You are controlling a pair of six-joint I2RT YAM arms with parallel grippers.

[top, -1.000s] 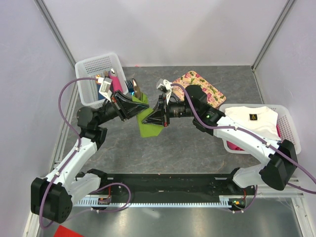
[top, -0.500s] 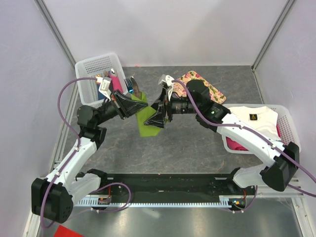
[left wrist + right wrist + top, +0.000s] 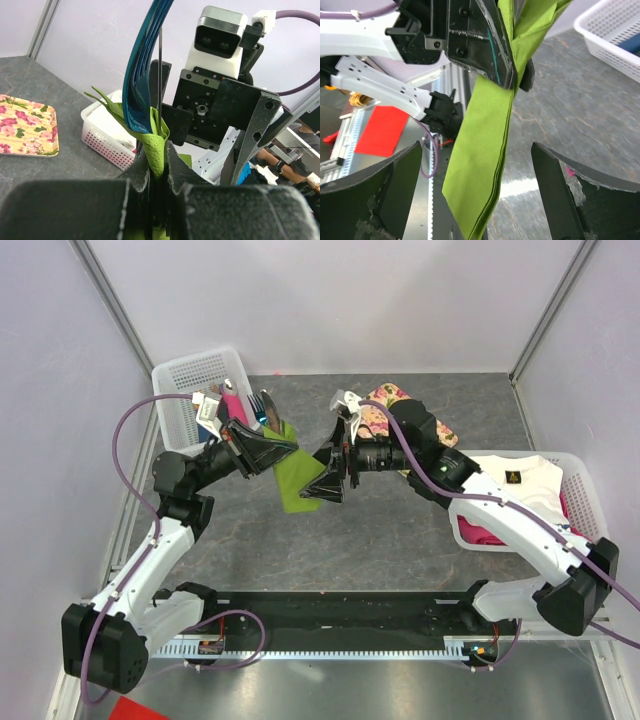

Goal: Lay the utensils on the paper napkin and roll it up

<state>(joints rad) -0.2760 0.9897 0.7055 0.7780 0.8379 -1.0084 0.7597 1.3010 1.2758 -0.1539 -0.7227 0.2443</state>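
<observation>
top view: the left gripper point(image 3: 272, 452) pinches the paper napkin point(image 3: 293, 483) aloft, with the utensils point(image 3: 262, 408) poking up. left wrist: that pinch needs firmness. right wrist: the right gripper point(image 3: 480, 200), fingers spread, should close gently on the hanging tail.

Pale lilac walls point(image 3: 350, 300) enclose a grey, stone-patterned tabletop point(image 3: 400, 550) — lighting seemingly even, diffuse.

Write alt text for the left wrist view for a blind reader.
The left gripper pinches a green paper napkin folded around a blue utensil that rises out of frame. The right arm faces it close behind; a floral tray and white basket lie to the left.
</observation>
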